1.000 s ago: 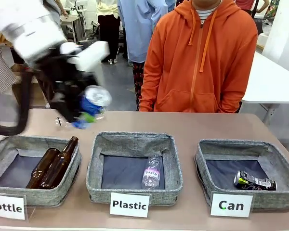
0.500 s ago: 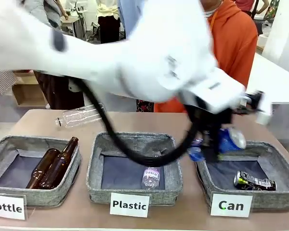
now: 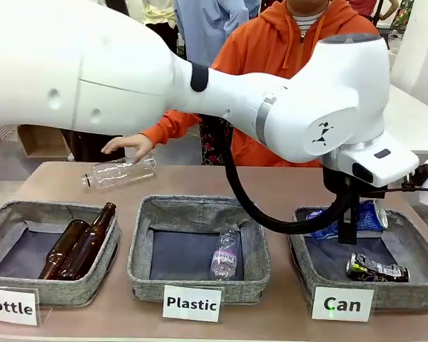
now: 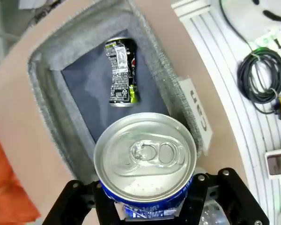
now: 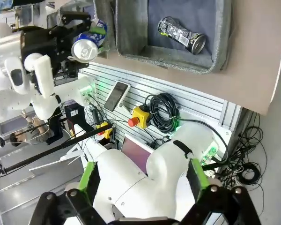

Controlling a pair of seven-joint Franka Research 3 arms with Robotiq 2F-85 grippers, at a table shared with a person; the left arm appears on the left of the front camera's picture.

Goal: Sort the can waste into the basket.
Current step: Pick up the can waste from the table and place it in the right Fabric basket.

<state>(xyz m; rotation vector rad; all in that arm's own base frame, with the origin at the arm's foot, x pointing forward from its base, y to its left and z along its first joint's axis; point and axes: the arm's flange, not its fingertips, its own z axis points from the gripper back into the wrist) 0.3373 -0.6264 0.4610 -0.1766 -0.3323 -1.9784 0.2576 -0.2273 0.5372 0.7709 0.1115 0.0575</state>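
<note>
Gripping dented blue can (image 4: 145, 161), silver-topped

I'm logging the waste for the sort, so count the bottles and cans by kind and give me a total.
Brown glass bottles: 2
Clear plastic bottles: 2
Cans: 2, black can and blue can
Total: 6

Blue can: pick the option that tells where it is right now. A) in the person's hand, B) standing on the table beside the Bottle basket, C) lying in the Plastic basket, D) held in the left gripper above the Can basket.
D: the left gripper is shut on the blue can, which hangs over the Can basket, where the black can already lies.
</note>
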